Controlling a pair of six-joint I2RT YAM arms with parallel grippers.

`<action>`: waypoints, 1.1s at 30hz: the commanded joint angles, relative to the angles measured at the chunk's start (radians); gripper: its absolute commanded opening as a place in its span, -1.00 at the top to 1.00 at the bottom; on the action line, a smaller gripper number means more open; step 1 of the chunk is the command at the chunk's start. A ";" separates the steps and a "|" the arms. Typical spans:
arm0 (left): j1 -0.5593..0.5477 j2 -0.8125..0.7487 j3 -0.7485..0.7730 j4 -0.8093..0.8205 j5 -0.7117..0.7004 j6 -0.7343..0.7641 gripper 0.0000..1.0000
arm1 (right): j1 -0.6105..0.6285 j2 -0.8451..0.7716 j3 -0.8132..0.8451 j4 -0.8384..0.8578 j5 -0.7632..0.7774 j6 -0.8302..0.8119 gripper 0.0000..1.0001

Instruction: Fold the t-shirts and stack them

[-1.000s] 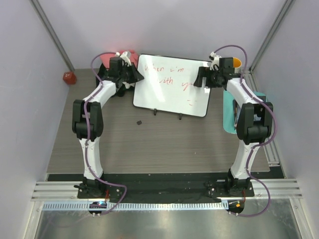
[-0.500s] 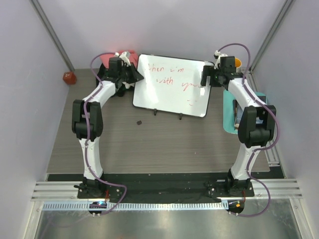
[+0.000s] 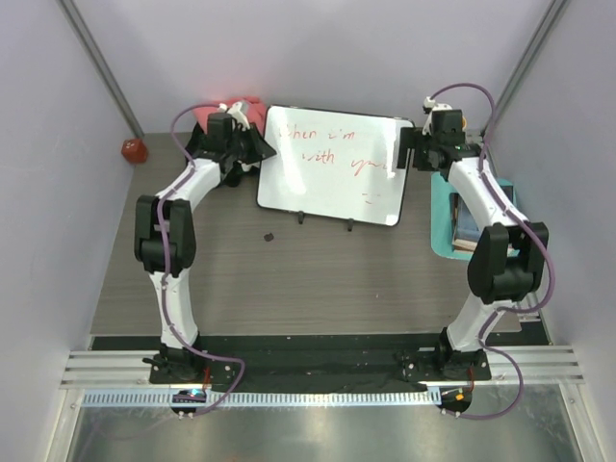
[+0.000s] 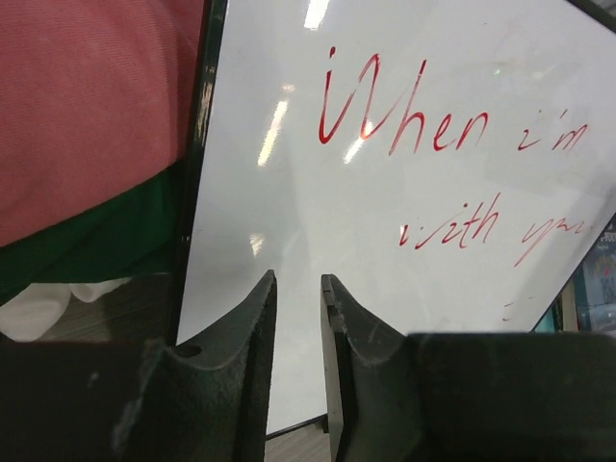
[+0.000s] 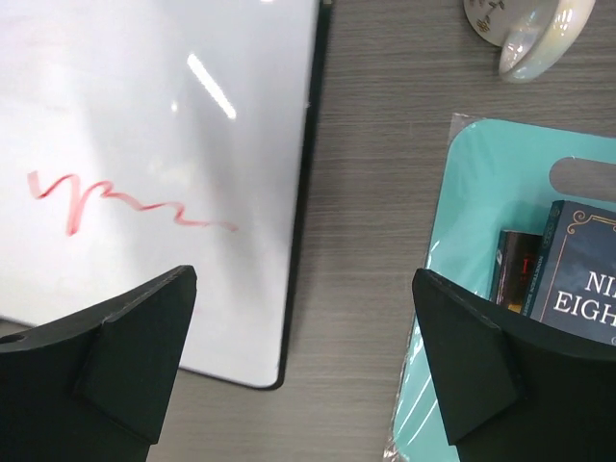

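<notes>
The t-shirts lie piled at the table's back left. In the left wrist view the salmon-pink one (image 4: 87, 96) is on top, a dark green one (image 4: 96, 241) lies under it, and a bit of white one (image 4: 38, 310) shows below. From above the pink t-shirt (image 3: 246, 104) shows, with dark cloth and a bit of white, behind my left wrist. My left gripper (image 4: 298, 281) hovers over the left part of the white board (image 4: 385, 202), its jaws a narrow gap apart with nothing between. My right gripper (image 5: 302, 279) stands wide open and empty over bare table, just off the board's right edge (image 5: 306, 192).
The white board with red writing (image 3: 332, 168) stands on small feet mid-table. A teal board (image 5: 481, 250) carrying books (image 5: 577, 279) lies at the right. A mug (image 5: 527, 31) stands behind it. A red object (image 3: 133, 149) sits far left, a small dark scrap (image 3: 269, 236) mid-table.
My right arm has swung right and up, taking its open gripper from over the board's right part to just off its edge. The left jaws have parted slightly.
</notes>
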 commanded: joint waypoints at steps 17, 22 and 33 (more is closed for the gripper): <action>-0.102 -0.455 -0.359 -0.082 -0.272 -0.051 0.34 | 0.438 -0.175 -0.201 -0.016 0.042 0.170 -0.99; -0.216 -0.397 -0.436 -0.083 -0.349 -0.101 0.40 | 0.480 -0.192 -0.287 0.104 0.097 0.229 -0.75; -0.382 -0.297 -0.534 -0.056 -0.499 -0.180 1.00 | 0.541 -0.154 -0.408 0.197 0.031 0.266 0.98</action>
